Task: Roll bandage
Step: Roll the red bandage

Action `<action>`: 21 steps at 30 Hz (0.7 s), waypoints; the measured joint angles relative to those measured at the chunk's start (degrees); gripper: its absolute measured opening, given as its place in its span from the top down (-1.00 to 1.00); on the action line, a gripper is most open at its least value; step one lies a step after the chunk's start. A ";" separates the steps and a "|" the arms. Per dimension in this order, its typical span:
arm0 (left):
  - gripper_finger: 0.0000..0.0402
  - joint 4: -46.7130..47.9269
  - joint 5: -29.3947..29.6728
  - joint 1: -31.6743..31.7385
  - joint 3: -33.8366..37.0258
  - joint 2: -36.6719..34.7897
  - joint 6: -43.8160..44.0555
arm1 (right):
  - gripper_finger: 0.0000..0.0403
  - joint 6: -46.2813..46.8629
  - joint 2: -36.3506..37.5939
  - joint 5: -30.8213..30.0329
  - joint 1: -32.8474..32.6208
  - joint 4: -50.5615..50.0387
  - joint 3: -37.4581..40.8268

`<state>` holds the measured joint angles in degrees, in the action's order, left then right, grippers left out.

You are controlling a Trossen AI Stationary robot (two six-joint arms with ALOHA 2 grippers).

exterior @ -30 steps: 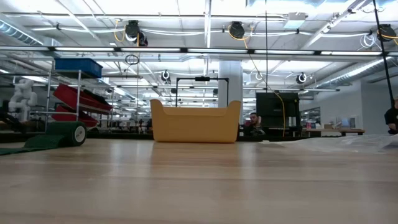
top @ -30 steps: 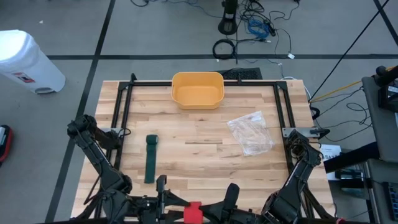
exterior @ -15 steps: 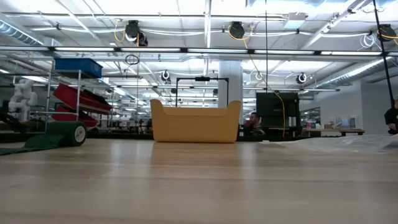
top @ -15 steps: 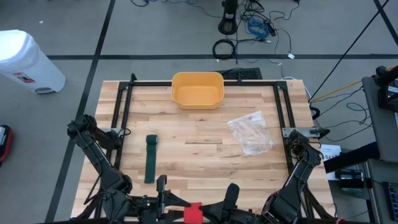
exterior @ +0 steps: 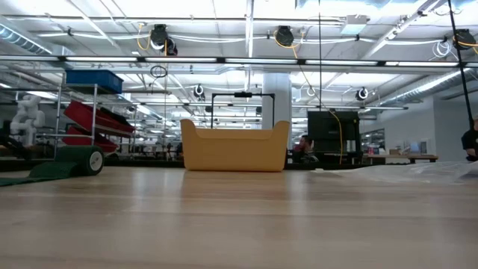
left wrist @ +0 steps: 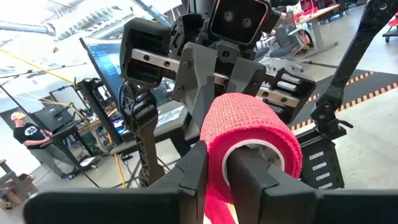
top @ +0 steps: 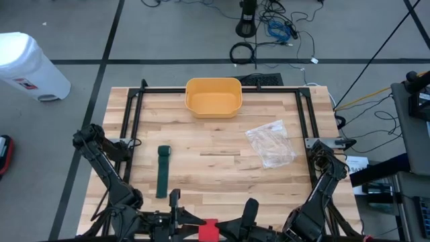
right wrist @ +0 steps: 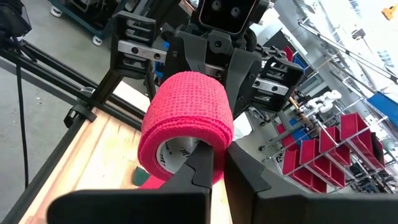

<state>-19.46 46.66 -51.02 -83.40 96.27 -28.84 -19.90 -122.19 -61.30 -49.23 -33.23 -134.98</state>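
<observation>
Holding the red bandage roll point(top: 208, 229) between both grippers at the table's near edge, left gripper point(left wrist: 214, 177) and right gripper point(right wrist: 211, 163) each clamped on it. I judge the green bandage point(top: 162, 171), lying partly unrolled, remains to roll.

Place: you're in a large industrial lab or workshop hall | Evidence: exposed ceiling ducts point(exterior: 246, 56) and strip lighting overhead | racks of red bins point(right wrist: 348, 146) behind the table point(top: 215, 168) | loose floor cables point(top: 269, 30) beyond the table | person at a workstation point(left wrist: 26, 132)
</observation>
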 joint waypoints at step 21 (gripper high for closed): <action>0.71 0.19 0.00 0.02 0.00 0.00 0.00 | 0.55 0.29 0.00 -7.64 -3.52 -2.28 -0.02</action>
<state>-19.27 46.65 -51.00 -83.40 96.27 -28.84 -19.61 -122.19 -68.94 -52.76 -35.51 -135.00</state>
